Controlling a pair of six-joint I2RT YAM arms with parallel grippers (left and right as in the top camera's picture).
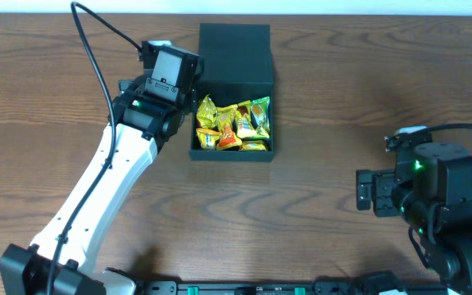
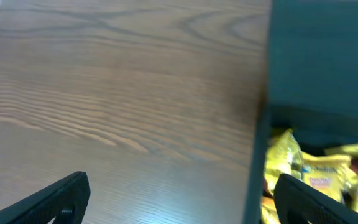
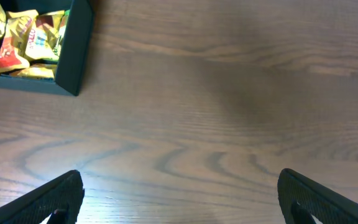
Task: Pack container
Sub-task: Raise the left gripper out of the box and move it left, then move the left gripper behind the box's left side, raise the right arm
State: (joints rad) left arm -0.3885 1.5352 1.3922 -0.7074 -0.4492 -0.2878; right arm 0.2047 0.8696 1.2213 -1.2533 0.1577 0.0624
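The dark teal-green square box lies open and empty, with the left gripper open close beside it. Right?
Not empty: the overhead view shows the dark teal-green square box holding yellow, orange and green snack packets. It is open, with the left gripper open close beside it.

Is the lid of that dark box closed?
No, the lid of the container lies flipped back, showing snack packets inside.

Your right tool [image 3: 180,186] over bare bench [image 3: 229,93]
Its two fingers stand spread wide at the lower corners, nothing between them. At your upper left sits the container [image 3: 73,56] corner, snack packets [image 3: 23,37] inside, well apart from the tool.
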